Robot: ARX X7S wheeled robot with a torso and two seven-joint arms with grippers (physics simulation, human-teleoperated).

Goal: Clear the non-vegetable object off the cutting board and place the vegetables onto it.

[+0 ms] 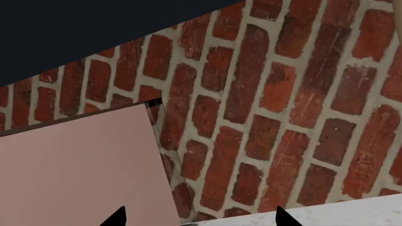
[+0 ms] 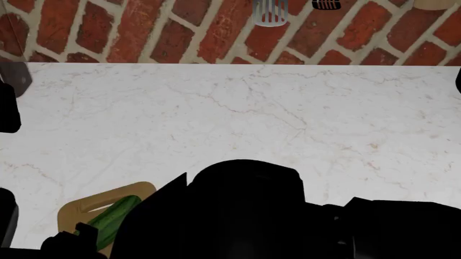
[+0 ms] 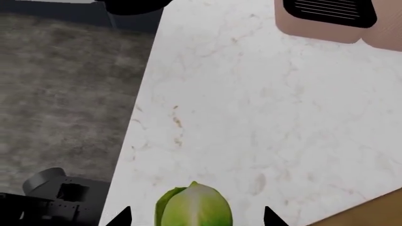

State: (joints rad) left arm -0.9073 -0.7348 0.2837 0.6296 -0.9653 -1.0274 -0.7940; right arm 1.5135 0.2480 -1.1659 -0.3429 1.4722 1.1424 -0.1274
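In the head view the small wooden cutting board (image 2: pixel 81 206) lies at the counter's near left, partly hidden by my black body. A dark-green cucumber (image 2: pixel 115 216) rests on it. In the right wrist view a light-green vegetable with a pale rib (image 3: pixel 195 209) lies on the marble between the wide-apart fingertips of my right gripper (image 3: pixel 195 217), which is open and not touching it. A light-brown wooden corner (image 3: pixel 377 212) shows beside it. My left gripper (image 1: pixel 199 219) is open and empty, facing the brick wall. The non-vegetable object is out of view.
The white marble counter (image 2: pixel 252 118) runs back to a red brick wall (image 2: pixel 144 32) where utensils (image 2: pixel 271 13) hang. The counter's edge drops to a grey floor (image 3: pixel 63 94). A pink box with a black grille (image 3: pixel 326 14) stands on the counter. A pink panel (image 1: pixel 75 169) is by the left gripper.
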